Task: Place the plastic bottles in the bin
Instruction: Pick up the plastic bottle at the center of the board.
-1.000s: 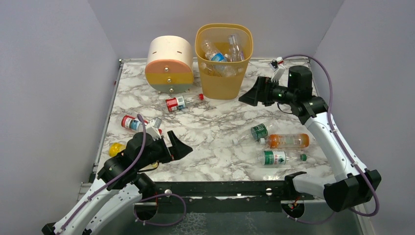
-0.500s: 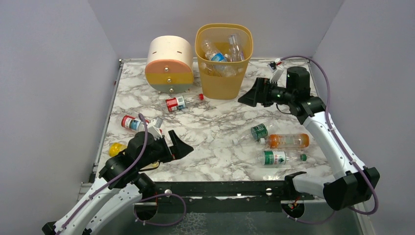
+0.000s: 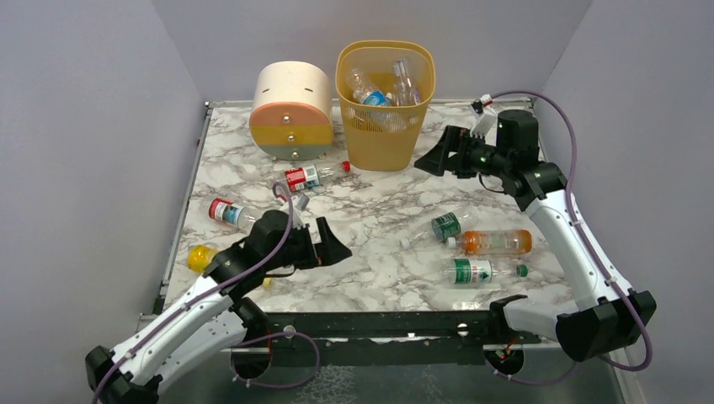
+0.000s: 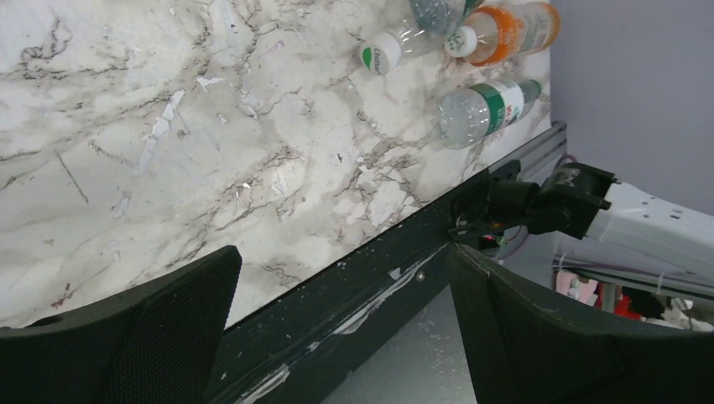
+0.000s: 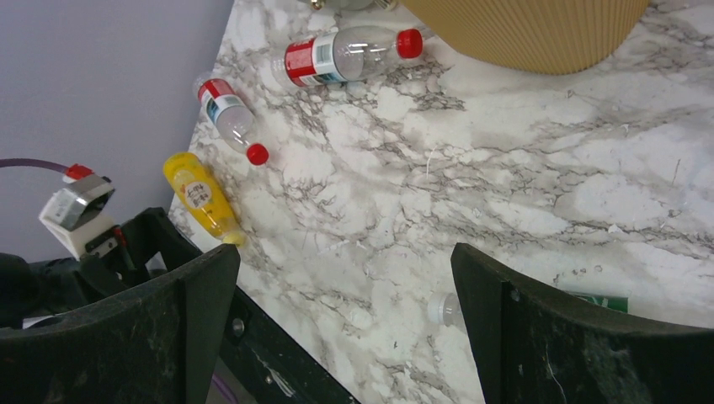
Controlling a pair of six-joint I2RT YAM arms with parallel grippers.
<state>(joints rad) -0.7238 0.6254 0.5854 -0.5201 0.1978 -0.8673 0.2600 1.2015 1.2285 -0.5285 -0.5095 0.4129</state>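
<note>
Both claws are spread wide and empty, the right claw (image 3: 431, 156) just beside the bin (image 3: 386, 143). The short green bottle (image 3: 446, 225), orange bottle (image 3: 497, 241) and green-labelled bottle (image 3: 471, 271) lie on their sides ahead of the left claw (image 3: 334, 244), roughly lengthwise to its reach. They are nearer the right claw, back toward its base, and nothing stands in the way.

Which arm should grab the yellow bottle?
Left, probably. The yellow bottle lies right beside the left arm, on its side of the table. The right arm holds its open jaws far across, by the bin.
</note>
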